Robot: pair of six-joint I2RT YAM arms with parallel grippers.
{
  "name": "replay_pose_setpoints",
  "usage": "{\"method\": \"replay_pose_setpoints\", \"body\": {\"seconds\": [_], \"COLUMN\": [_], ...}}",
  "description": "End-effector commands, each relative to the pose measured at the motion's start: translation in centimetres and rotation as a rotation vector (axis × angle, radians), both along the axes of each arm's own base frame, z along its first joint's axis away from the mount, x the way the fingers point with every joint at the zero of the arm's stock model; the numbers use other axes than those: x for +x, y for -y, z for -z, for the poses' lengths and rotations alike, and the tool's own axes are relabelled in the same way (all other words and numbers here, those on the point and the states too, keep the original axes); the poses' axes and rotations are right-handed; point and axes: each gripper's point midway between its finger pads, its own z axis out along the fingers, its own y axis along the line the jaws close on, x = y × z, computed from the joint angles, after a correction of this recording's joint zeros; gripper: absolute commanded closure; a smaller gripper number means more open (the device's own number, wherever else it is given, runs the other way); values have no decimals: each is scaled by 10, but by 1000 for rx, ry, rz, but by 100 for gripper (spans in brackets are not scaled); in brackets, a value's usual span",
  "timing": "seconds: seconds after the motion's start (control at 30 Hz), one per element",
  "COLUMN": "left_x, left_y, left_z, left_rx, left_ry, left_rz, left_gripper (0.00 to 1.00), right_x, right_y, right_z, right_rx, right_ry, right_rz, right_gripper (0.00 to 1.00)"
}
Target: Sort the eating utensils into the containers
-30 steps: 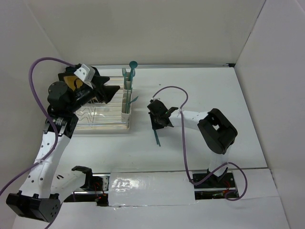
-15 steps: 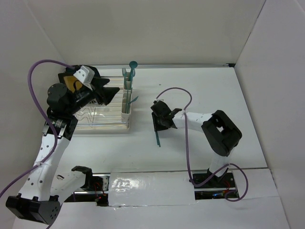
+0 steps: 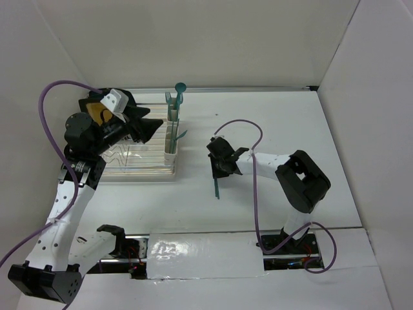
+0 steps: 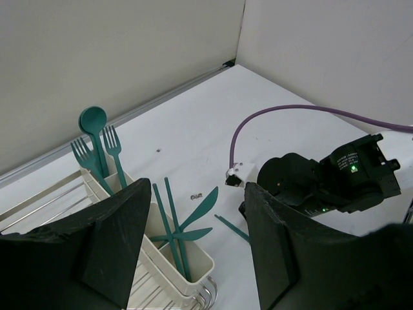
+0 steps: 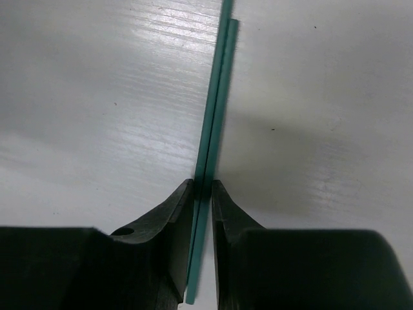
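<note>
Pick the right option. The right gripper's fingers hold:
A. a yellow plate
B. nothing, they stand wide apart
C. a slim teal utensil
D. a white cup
C: in the right wrist view the right gripper has its fingertips pressed on either side of the slim teal utensil, above the white table.

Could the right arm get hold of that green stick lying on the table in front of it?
Likely yes: the right gripper has its fingers closed on either side of the teal utensil, though a second one lies right against it.
</note>
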Motion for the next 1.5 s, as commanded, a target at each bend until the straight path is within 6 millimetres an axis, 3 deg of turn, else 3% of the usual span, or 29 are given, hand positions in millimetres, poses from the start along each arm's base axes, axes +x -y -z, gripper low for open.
{"method": "replay_pose_setpoints", "body": {"seconds": [0.0, 0.1, 0.23, 0.3, 0.4, 0.53, 0.83, 0.9, 1.13, 1.47], "left_x": [-2, -2, -3, -2, -2, -2, -5, -6, -5, -4], "left_y": [3, 4, 4, 5, 6, 5, 2, 2, 3, 0], "left_z": [-3, -2, -1, 1, 3, 6, 9, 10, 12, 15], "left_rx": [-16, -16, -11, -11, -9, 0, 8, 7, 11, 20], "left_ry": [10, 6, 7, 4, -5, -3, -1, -2, -5, -1], "left_rz": [27, 30, 35, 37, 43, 42, 26, 25, 32, 17], "left_gripper": [28, 28, 28, 28, 28, 28, 27, 27, 27, 27], "right_x": [-7, -4, -7, -4, -6, -9, -7, -6, -10, -13], "right_y": [9, 7, 1, -1, -2, 3, 6, 7, 8, 6], "right_z": [3, -2, -13, -18, -16, -7, -24, -25, -18, -1], "right_rx": [-14, 2, 48, 65, 68, 36, 47, 39, 30, -19], "right_ry": [-16, 0, 4, 19, 8, -14, 22, 31, 7, -24], "right_rz": [6, 9, -13, -5, -9, -4, 5, 5, 0, -23], "right_gripper": [77, 75, 64, 65, 69, 87, 96, 96, 79, 78]}}
